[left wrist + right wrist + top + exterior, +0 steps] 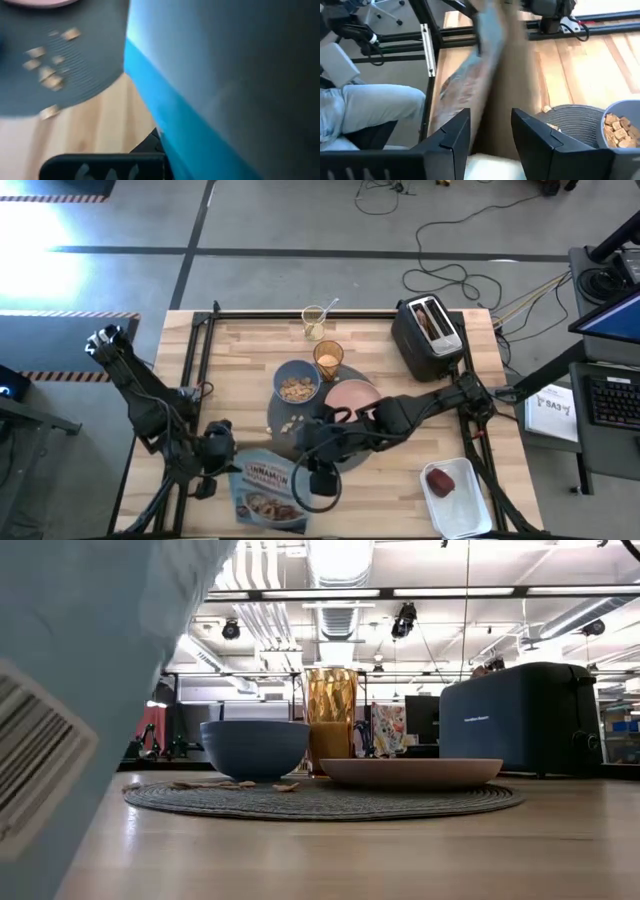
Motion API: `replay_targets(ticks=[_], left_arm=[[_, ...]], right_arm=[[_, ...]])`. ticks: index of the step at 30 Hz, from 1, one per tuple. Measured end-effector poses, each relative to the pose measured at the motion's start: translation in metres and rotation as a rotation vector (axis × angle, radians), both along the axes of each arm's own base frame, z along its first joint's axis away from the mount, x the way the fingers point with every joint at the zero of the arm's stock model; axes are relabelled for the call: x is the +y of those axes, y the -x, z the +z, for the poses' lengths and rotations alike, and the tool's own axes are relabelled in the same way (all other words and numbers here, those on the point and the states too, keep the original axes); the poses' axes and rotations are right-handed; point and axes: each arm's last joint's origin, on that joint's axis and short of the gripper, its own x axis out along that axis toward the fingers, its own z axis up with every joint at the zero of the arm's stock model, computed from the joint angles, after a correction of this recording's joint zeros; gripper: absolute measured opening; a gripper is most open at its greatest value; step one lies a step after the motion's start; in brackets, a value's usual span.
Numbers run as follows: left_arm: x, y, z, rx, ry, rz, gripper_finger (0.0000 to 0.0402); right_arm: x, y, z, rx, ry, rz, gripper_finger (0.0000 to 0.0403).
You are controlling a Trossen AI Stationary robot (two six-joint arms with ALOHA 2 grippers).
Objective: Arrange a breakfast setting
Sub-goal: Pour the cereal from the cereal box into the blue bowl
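A blue cereal box lies tilted at the near left with its printed front up. It fills the left of the low view. My left gripper is shut on the box at its left side. My right gripper stands open at the box's right top end. The box's brown edge shows in the gap between its fingers, and I cannot tell whether they touch it. On the dark-grey mat stand the blue bowl with cereal, the amber tumbler and the pink plate. My left gripper is shut on the cereal box near its left upper corner, coming from the table's left and slanting down. In the wrist view the blue box wall stands right against the finger and hides the place of contact. The box is tilted.
Loose cereal pieces lie on the mat's near part. At the far right stands the black toaster with toast in it. A white tray at the near right holds the red apple. A glass with a spoon stands at the far edge. A seated person's legs show beyond the table's near side.
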Motion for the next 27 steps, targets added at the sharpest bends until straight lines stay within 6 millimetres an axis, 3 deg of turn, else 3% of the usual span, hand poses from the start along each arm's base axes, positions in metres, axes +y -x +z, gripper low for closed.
replay_targets(ticks=[17, 21, 27], left_arm=[[0.010, 0.028, -0.010, 0.093, -0.097, 0.257, 0.0000], [0.007, 0.034, 0.014, 0.097, -0.077, 0.231, 0.0000], [0.008, 0.044, 0.058, 0.164, -0.185, 0.268, 0.0000]], right_arm=[[-0.001, 0.000, 0.000, -0.009, 0.035, -0.003, 0.0122], [-0.001, 0.000, 0.000, -0.009, 0.035, -0.002, 0.0123], [-0.001, 0.000, 0.000, -0.008, 0.030, -0.005, 0.0121]])
